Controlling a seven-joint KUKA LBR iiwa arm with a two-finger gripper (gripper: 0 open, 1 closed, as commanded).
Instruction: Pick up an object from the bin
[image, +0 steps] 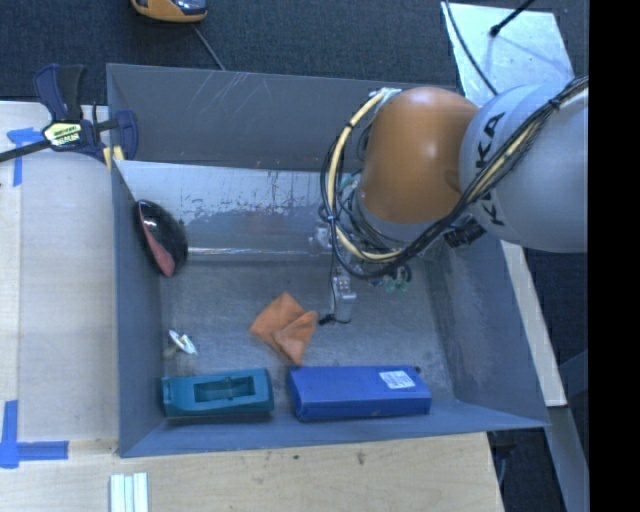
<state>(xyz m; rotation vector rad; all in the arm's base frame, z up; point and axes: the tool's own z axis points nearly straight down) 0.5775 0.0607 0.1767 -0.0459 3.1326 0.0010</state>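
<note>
The grey metal bin (225, 285) contains five loose things, one of each kind, and they lie apart from each other, not in a heap.

There is one crumpled orange cloth (285, 330) near the middle of the floor. One long dark blue rectangular box with a small white label (358, 392) lies along the front wall. One teal rectangular case with a recess in its top (217, 393) lies just beside the box, on its left, in the front left corner. One small white and silver piece (182, 344) lies a little above the teal case, near the left wall. One black oval thing with a pink side (160, 236) rests in the back left corner, against the wall.

The arm enters from the right, and its rounded orange wrist cover (415, 155), with yellow and black cables around it, stands over the back right part of the bin. Under it the gripper (340, 306) points down to the floor. Its tip is at the right edge of the orange cloth and appears to touch it. Whether the gripper is spread or pressed together, I cannot tell. It is well apart from the other four things.
</note>
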